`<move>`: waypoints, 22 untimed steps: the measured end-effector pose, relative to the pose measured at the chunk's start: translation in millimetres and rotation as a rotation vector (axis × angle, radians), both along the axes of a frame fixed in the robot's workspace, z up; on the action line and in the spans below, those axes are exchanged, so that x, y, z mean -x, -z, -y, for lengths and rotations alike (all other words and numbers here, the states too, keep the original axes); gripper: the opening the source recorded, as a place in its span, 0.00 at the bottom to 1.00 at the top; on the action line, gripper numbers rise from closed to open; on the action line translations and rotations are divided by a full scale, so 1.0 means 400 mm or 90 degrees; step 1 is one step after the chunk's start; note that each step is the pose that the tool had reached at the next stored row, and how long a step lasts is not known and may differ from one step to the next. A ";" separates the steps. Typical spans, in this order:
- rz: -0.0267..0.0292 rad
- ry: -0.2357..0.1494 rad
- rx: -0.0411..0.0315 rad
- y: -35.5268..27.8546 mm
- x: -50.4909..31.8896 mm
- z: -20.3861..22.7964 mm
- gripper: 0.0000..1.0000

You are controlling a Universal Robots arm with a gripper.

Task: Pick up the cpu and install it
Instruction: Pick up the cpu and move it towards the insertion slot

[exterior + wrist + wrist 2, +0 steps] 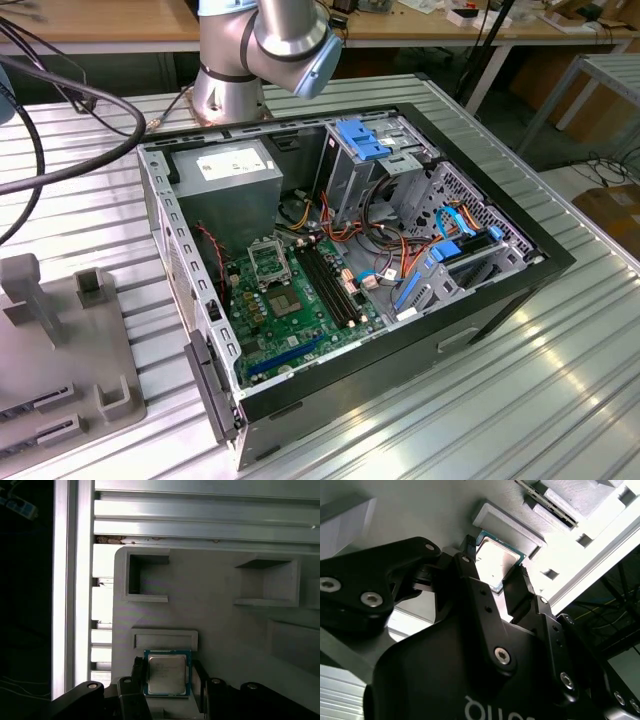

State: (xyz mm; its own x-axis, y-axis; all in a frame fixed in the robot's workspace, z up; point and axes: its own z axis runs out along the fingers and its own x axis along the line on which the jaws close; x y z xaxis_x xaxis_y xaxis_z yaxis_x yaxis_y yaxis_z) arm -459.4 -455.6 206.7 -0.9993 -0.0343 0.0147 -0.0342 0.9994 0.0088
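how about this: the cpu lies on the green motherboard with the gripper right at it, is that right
Not quite. The cpu lies on the pale grey holder tray, not on the green motherboard, as the first wrist view shows. The rest holds: the gripper is right at the cpu.

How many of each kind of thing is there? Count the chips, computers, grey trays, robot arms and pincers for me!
cpu chips: 1
computer: 1
grey tray: 1
robot arm: 1
pincer: 1
Total: 5
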 end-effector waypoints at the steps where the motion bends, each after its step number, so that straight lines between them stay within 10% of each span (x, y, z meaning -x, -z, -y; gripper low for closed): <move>1: 0.0000 0.000 0.0000 0.000 0.000 0.000 0.47; 22: -0.0003 0.000 -0.0100 -0.053 0.000 0.000 0.47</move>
State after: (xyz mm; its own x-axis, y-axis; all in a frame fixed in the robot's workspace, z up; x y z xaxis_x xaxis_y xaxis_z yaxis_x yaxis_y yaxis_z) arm -459.5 -455.7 228.0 -0.9993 -0.0345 0.0147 -0.0341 0.9991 0.0246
